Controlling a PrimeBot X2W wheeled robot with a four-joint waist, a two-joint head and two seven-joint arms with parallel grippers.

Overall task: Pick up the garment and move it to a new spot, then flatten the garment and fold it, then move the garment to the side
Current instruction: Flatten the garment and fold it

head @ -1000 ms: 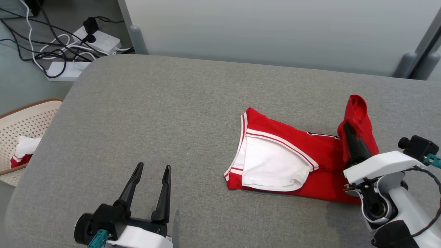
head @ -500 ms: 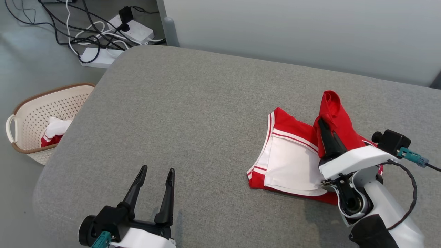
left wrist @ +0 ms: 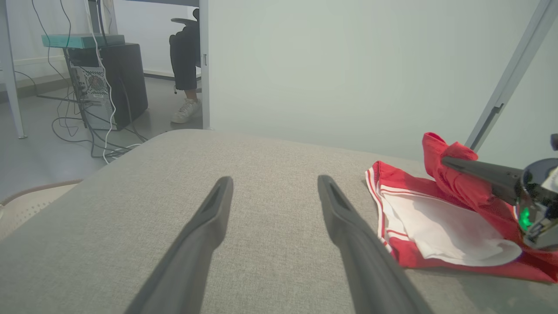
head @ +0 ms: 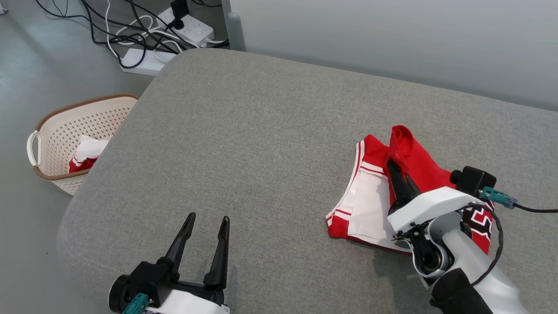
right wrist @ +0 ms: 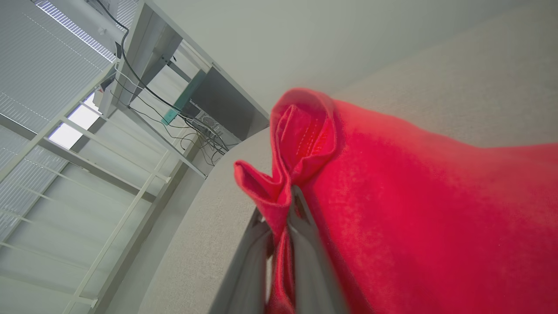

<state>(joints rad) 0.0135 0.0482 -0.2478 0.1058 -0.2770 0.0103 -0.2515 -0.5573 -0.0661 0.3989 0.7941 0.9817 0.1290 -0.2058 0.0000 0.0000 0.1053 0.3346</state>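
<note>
The garment [head: 425, 168] is lying in a loose, half-folded heap right under and around the right gripper [head: 389, 162]. A bunched red edge is riding up between those two dark fingers, which are squeezing nearly closed on that fold, and the right wrist view is showing the cloth puckering at the tips.

It's looking like a light jersey knit, soft and limp with no stiffness at all, so whatever isn't pinched is draping onto the surface. There's a red body, white striped trim, a white inner face turning outward to that gripper's left, and a dark-and-white print peeking out beside the wrist. I'd judge a hem or corner the place to take it, since a grab in the middle is only going to bunch it more. It isn't fragile, though so thin a pinch could be slipping out under a tug.

Beneath it, the grey woven cushion [head: 261, 144] is offering some friction. The left gripper [head: 207, 218] is hovering well apart to the left, fingers spread wide and holding nothing. Beyond it, off the cushion's edge, a pale perforated basket [head: 61, 139] is sitting on the floor with more red-and-white cloth inside, and cables [head: 130, 39] are tangling past the far corner.
</note>
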